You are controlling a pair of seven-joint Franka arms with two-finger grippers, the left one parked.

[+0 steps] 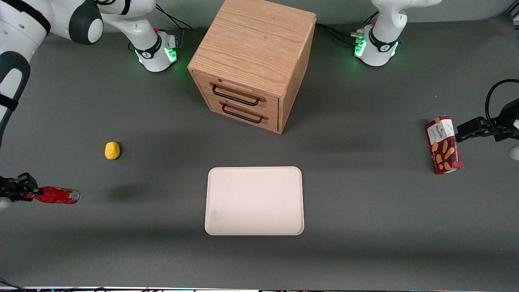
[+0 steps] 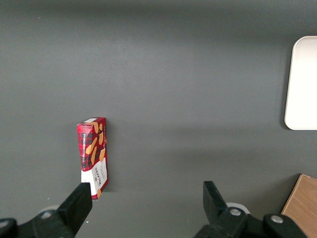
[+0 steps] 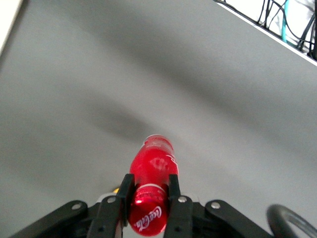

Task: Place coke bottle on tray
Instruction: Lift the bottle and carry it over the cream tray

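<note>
The coke bottle [image 1: 54,196] is a slim red bottle held upright in the air at the working arm's end of the table. My right gripper [image 1: 26,190] is shut on it near the cap, the base pointing down at the table. In the right wrist view the fingers [image 3: 174,186] clamp the bottle [image 3: 152,166] on both sides, above the grey table. The pale cream-pink tray [image 1: 254,200] lies flat in the middle of the table, nearer the front camera than the cabinet. A shadow of the bottle lies on the table between the bottle and the tray.
An oak two-drawer cabinet [image 1: 253,61] stands farther from the front camera than the tray. A small yellow object [image 1: 112,150] lies between the bottle and the cabinet. A red snack box [image 1: 444,144] lies toward the parked arm's end, also in the left wrist view [image 2: 93,156].
</note>
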